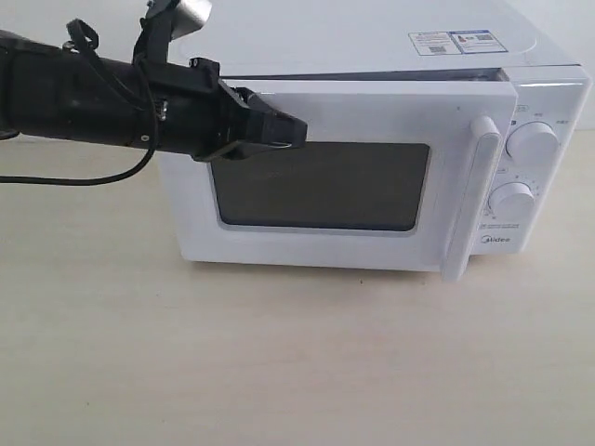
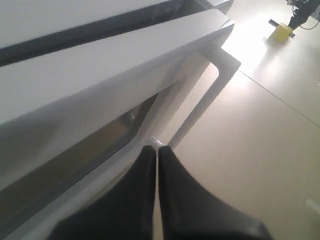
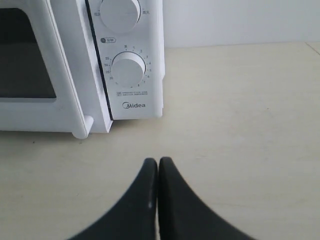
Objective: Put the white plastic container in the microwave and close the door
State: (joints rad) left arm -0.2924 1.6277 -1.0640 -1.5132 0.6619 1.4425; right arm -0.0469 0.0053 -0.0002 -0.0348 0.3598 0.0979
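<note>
Most of the task is judged done: the white plastic container is seen nowhere and is presumed hidden behind the dark window [image 1: 321, 186] of the microwave [image 1: 372, 37], which is set toward the far edge of the tabletop [image 1: 279, 372]. The door [image 1: 335, 116] is found almost shut, with a narrow gap [image 1: 372, 76] shown along its top, so a final push is judged left. The left gripper [image 1: 297, 130] is pinched together, empty, at the door's upper face, and the right gripper [image 3: 158, 162] is pressed together above bare tabletop.

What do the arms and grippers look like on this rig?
Left arm: black tubular link, a loose black cable looping under it, silver bracket above the wrist. Left gripper and right gripper: black, smooth, tapering to points.
</note>
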